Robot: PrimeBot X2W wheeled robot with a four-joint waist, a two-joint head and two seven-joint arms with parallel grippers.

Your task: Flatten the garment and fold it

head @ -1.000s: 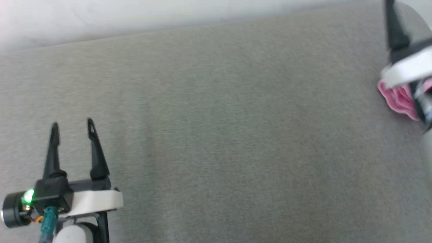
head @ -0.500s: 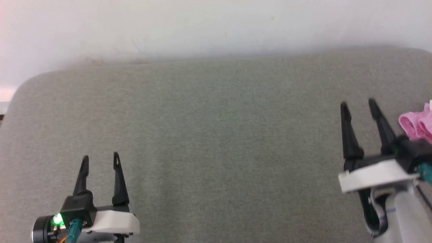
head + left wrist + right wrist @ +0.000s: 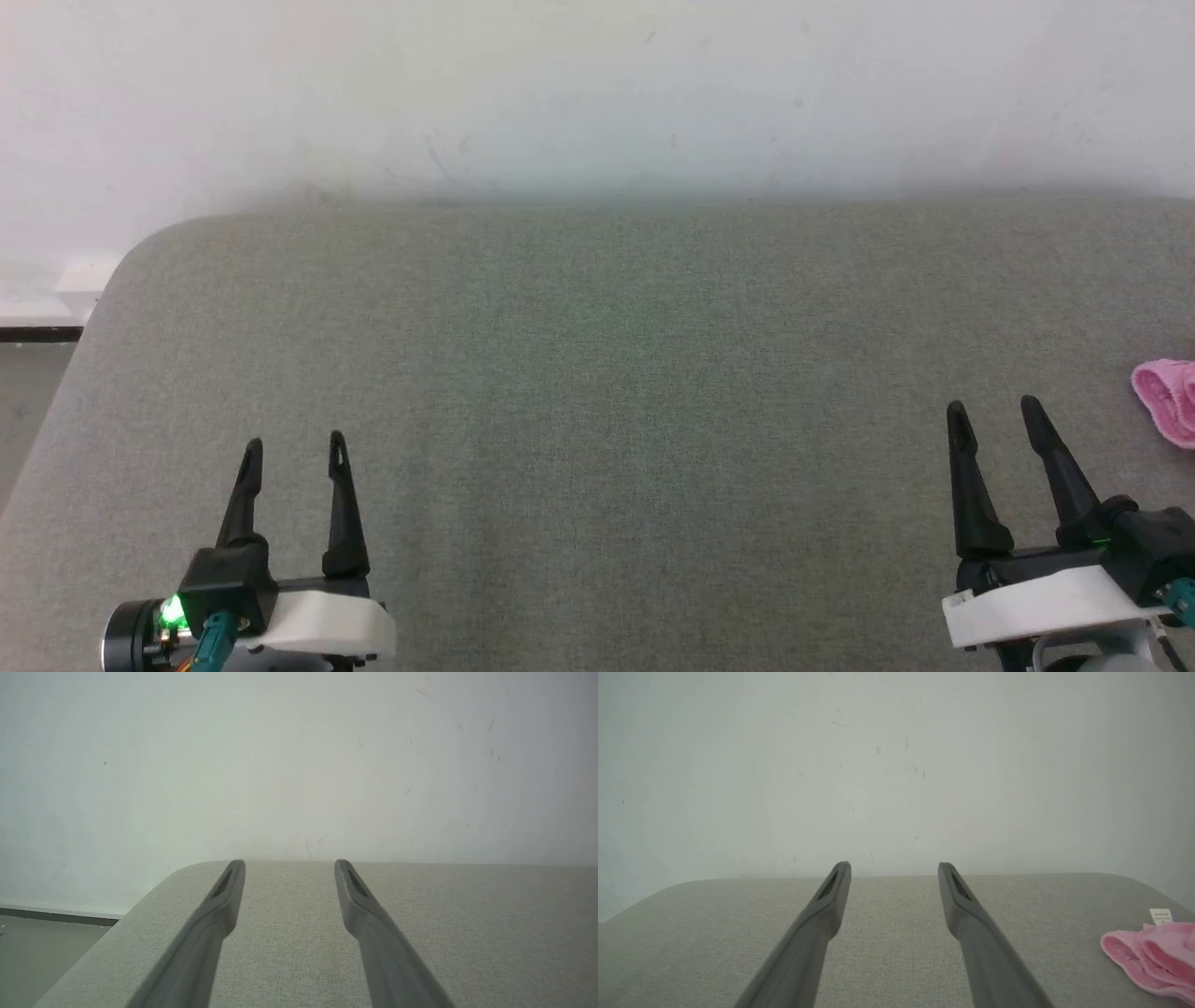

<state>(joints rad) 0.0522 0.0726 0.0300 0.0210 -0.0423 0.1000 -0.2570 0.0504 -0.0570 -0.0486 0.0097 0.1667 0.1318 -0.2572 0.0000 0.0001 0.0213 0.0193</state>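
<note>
The pink garment (image 3: 1167, 401) lies bunched at the right edge of the head view, on the grey padded surface (image 3: 597, 373), cut off by the frame. In the right wrist view the garment (image 3: 1153, 959) sits at the lower right with its small white tag (image 3: 1160, 916) standing up. My right gripper (image 3: 991, 409) is open and empty, left of the garment and apart from it; the same gripper (image 3: 894, 868) shows its fingers spread over bare fabric surface. My left gripper (image 3: 294, 446) is open and empty at the lower left, also seen as (image 3: 288, 864).
A white wall (image 3: 597, 93) rises directly behind the padded surface. The surface's rounded left corner (image 3: 131, 252) drops to a floor with a dark baseboard (image 3: 37, 333).
The head camera has swung, so the whole picture shifted. The right gripper came away from over the garment and now hovers at the right; the garment lies free beside it.
</note>
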